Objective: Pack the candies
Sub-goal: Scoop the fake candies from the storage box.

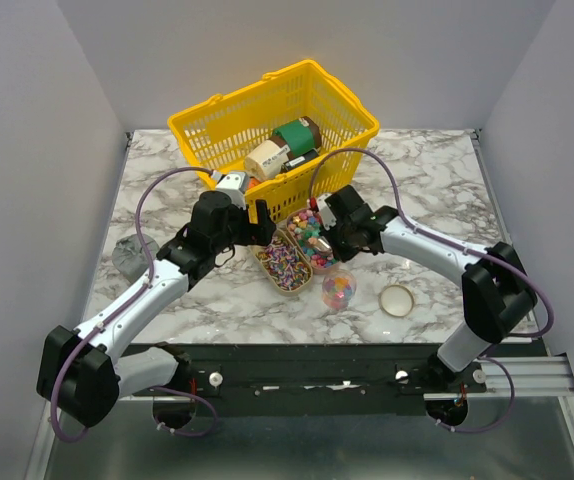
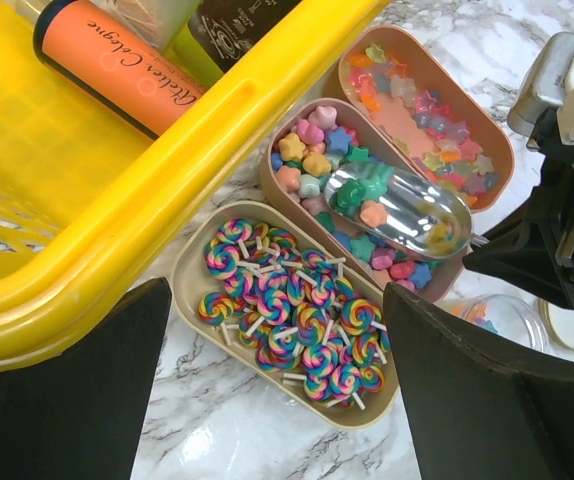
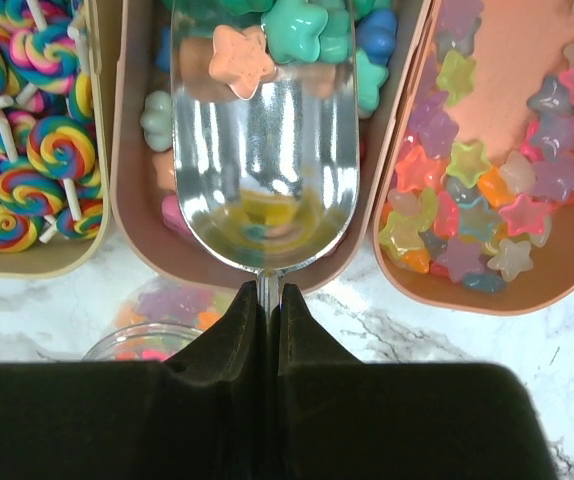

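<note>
The candies lie in three oval trays: swirl lollipops (image 2: 292, 315), opaque stars (image 2: 317, 160) and translucent stars (image 2: 432, 130). My right gripper (image 3: 270, 300) is shut on the thin handle of a metal scoop (image 3: 262, 150). The scoop's bowl rests over the middle tray with a peach star and green stars at its far end. My left gripper (image 2: 277, 400) hangs open above the far end of the lollipop tray (image 1: 285, 265), with nothing between its fingers. A small clear jar (image 1: 338, 290) holding some candies stands just in front of the trays, and its rim also shows in the right wrist view as the jar (image 3: 157, 335).
A yellow basket (image 1: 272, 125) with bottles and cans stands right behind the trays, its rim close to my left gripper. A round lid (image 1: 397, 299) lies on the marble table right of the jar. A grey lump (image 1: 127, 255) sits at the table's left edge.
</note>
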`<state>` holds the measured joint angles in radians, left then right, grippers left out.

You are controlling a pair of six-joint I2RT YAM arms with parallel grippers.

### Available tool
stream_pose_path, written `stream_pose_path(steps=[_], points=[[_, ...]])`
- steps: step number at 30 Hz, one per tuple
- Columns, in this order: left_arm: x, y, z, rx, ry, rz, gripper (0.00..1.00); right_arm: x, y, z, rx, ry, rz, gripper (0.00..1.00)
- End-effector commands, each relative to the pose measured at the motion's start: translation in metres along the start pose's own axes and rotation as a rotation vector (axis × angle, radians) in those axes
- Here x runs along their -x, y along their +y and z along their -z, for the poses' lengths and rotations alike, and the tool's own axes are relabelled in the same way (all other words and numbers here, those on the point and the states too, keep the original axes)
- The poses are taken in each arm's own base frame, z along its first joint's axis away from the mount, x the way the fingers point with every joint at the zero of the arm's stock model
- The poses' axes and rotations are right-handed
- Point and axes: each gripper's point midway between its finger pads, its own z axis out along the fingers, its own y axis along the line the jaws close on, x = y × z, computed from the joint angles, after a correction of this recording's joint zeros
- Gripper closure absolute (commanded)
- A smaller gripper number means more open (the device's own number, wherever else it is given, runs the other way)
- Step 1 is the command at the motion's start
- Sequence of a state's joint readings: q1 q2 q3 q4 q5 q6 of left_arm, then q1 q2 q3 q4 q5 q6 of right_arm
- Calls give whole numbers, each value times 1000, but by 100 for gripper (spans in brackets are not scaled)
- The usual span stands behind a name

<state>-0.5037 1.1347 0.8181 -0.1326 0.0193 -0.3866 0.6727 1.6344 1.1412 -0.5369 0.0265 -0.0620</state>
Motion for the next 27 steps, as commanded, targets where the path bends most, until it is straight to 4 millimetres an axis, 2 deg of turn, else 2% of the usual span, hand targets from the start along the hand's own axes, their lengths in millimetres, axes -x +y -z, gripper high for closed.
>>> stream_pose_path(steps=[1, 4, 8, 14, 18, 22, 27], points=[[8, 9, 2, 41, -48, -7, 1, -6, -2, 10, 3, 67, 13, 99], [8, 10, 1, 48, -46, -8, 1, -11, -1, 10, 10, 112, 22, 99], [7, 14, 1, 66, -46, -11, 1, -6, -1, 1, 16, 138, 20, 99], [6, 17, 3, 82, -47, -17, 1, 6, -2, -28, 6, 156, 9, 99], [4, 19, 3, 86, -45, -24, 1, 17, -1, -43, 2, 95, -17, 99], [2, 20, 3, 93, -39, -27, 1, 14, -1, -47, -2, 52, -21, 99], [3, 23, 2, 106, -39, -30, 1, 5, -5, -41, -21, 31, 6, 99]])
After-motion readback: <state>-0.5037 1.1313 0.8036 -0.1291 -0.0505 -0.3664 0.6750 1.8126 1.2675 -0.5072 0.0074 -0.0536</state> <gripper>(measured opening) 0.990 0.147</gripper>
